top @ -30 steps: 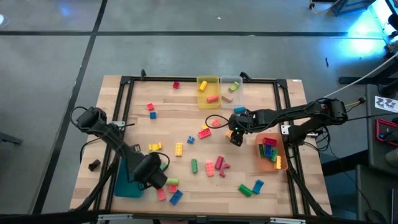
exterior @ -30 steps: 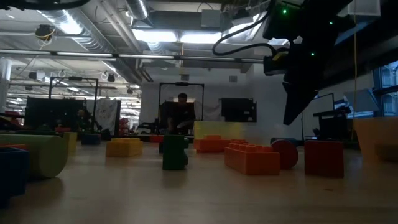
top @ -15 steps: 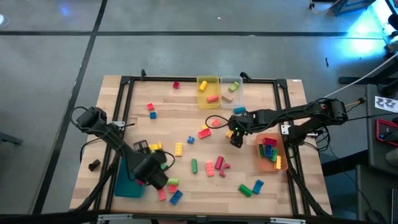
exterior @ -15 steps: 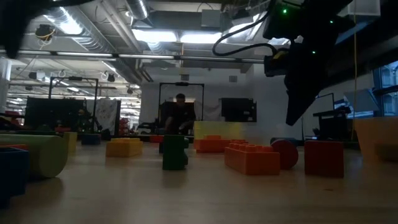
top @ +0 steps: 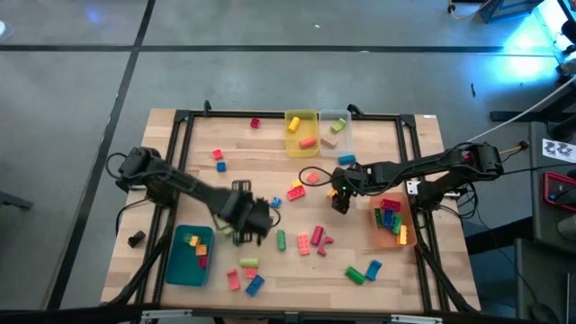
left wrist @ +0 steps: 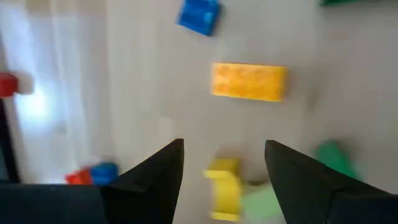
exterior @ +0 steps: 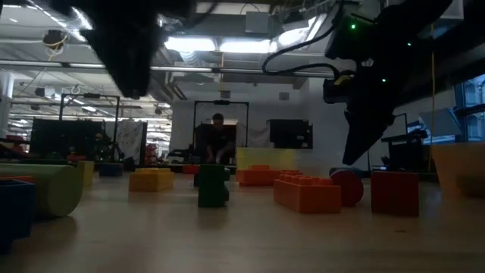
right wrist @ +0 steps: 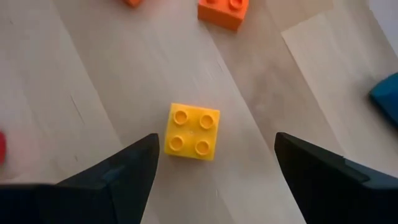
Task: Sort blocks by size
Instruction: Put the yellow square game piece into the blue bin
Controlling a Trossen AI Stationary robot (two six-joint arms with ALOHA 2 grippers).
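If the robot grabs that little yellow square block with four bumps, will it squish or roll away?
Probably neither. The yellow block looks like hard plastic with crisp edges, so it likely stays stiff. It lies flat on the table, studs up, so it should slide rather than roll. Its smooth sides might slip a little; the open right pincer stands wide on either side of it.

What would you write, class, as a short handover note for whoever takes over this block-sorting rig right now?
Left gripper: open, empty, above a small yellow block mid-table.
Right gripper: open, empty, over a square yellow block.
Done: some blocks lie in the teal bin, orange bin, yellow bin and clear bin.
Left: many blocks are loose on the table, among them a long yellow block.
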